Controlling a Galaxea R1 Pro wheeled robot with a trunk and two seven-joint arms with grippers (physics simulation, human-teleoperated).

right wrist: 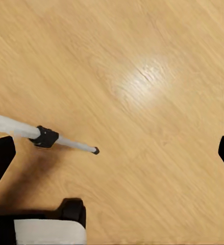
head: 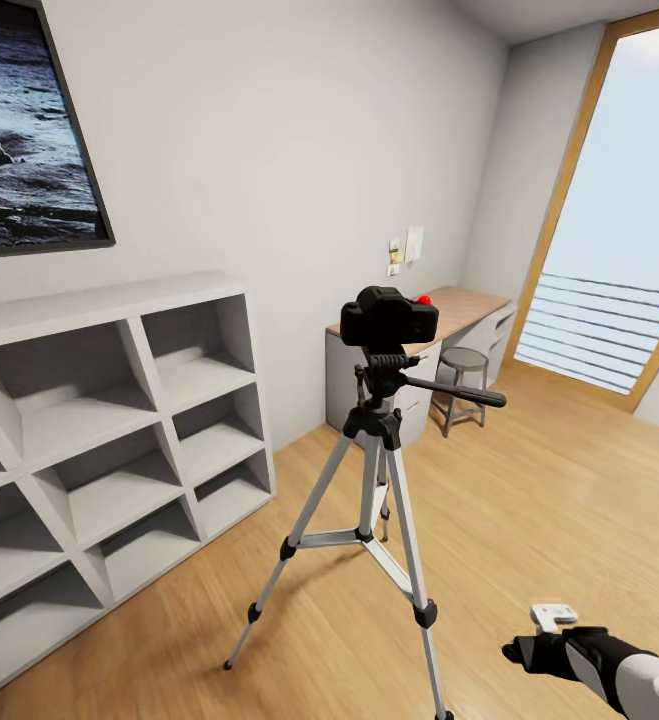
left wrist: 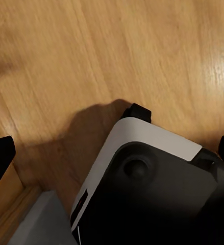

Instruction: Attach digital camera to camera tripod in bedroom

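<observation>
The digital camera (head: 389, 316) sits on the black head of the camera tripod (head: 374, 470), upright, its hump uppermost; a small red spot shows just behind it. The tripod stands in the middle of the bedroom on the light wood floor (head: 529, 520), its three silver legs splayed and its long black handle pointing right. In the right wrist view one leg (right wrist: 45, 137) ends in a black foot on the planks. To the left stands a white cube shelf (head: 109, 440) against the wall, under a dark framed picture (head: 24, 130). Further off, a desk (head: 469, 305) with a round stool (head: 463, 372) sits by a tall window (head: 619, 220). The right claw (head: 554, 640) hangs low at near right, its fingers spread wide. The left claw (left wrist: 112, 153) points at the floor, also spread.
</observation>
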